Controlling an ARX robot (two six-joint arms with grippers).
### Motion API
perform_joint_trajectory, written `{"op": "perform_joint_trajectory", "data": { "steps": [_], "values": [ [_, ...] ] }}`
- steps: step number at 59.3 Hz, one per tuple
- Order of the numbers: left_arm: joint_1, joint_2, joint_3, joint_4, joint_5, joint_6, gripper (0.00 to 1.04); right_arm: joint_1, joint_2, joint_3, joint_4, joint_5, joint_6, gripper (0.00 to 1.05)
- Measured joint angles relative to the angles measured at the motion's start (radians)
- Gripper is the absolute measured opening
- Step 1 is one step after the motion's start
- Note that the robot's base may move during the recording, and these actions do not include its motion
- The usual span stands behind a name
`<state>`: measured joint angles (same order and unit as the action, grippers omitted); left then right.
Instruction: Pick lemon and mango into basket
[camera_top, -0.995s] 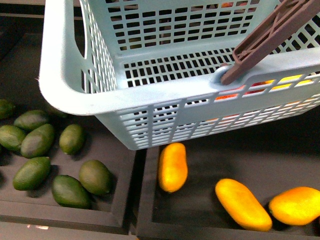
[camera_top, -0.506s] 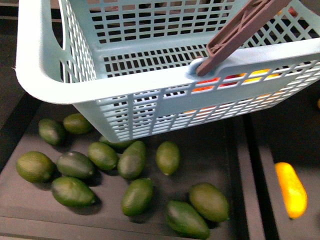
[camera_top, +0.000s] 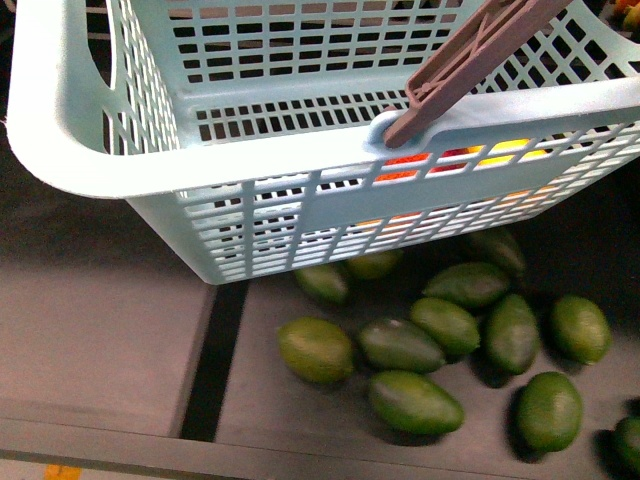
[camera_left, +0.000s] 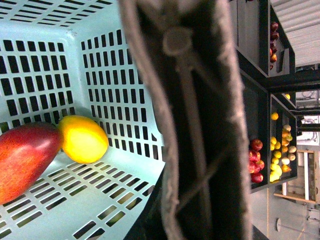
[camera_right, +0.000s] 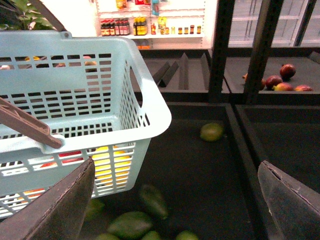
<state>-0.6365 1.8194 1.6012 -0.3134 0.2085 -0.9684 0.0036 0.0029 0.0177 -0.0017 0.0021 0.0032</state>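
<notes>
Your mango (camera_left: 22, 160) and lemon (camera_left: 82, 139) lie touching on the floor of the aqua basket (camera_top: 60, 130), which hangs above a bin of green fruit (camera_top: 415, 400). Your left end effector clamps the brown handle (camera_left: 197, 120); your right end effector (camera_right: 175, 200) stands apart, empty.

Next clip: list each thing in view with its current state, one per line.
basket: lifted above the green fruit bin, handle up
lemon: inside basket, on its floor
mango: inside basket, touching the lemon
brown handle: raised
right gripper: jaws open, empty
left gripper: clamping the brown handle
green fruits: lying loose in bin
</notes>
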Motion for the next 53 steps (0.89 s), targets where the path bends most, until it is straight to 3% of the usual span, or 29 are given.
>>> {"op": "perform_joint_trajectory", "data": {
  "steps": [33,34,36,37,40,46,53],
  "values": [
    [0.017,-0.002,0.0,0.0,-0.025,0.018,0.05,-0.002,0.0,0.0,0.0,-0.006,0.0,0.96],
    [0.013,0.002,0.006,-0.019,-0.051,0.011,0.05,-0.002,0.0,0.0,0.0,-0.006,0.0,0.96],
    [-0.007,0.052,0.108,-0.2,-0.203,-0.016,0.05,-0.002,0.0,0.0,0.0,-0.003,0.0,0.96],
    [-0.016,0.093,0.201,-0.343,-0.326,-0.071,0.05,-0.002,0.0,0.0,0.0,-0.004,0.0,0.96],
    [-0.027,0.193,0.36,-0.547,-0.498,-0.138,0.05,-0.002,0.0,0.0,0.0,-0.003,0.0,0.96],
    [0.0,0.332,0.518,-0.591,-0.596,-0.132,0.05,-0.002,0.0,0.0,0.0,0.001,0.0,0.96],
    [0.05,0.435,0.653,-0.6,-0.594,-0.13,0.05,-0.002,0.0,0.0,0.0,0.0,0.0,0.96]
  ]
}}
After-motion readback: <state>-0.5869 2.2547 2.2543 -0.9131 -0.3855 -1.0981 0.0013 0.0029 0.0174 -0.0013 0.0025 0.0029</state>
